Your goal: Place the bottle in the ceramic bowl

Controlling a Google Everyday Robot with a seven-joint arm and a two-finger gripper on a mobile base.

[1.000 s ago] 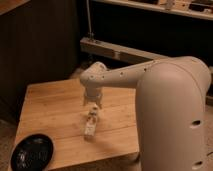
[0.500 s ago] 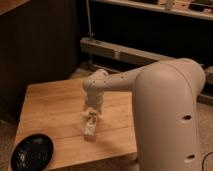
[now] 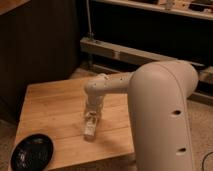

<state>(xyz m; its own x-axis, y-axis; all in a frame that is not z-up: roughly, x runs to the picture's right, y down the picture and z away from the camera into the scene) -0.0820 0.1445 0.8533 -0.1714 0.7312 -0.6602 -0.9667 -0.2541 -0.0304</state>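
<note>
The job is not done yet. The bottle [image 3: 90, 131] lies on the wooden table [image 3: 50, 105], near the middle. It is not in the bowl [image 3: 32, 152].

The bowl is black and round. It sits at the front corner of the table, well apart from the bottle. Nothing shows inside it but some small shiny spots.

The big white arm [image 3: 160, 110] bends down over the table. The gripper [image 3: 91, 116] is right at the far end of the bottle, pointing down at it. Its jaws stand wide. It looks like they are around the bottle's end or just above it, but I cannot tell which. They do not seem to squeeze it yet, and the bottle is not off the table.

So this looks like the grabbing step. What is left is most of the job: close on the bottle, lift it, carry it over to the bowl, and let it go inside.
</note>
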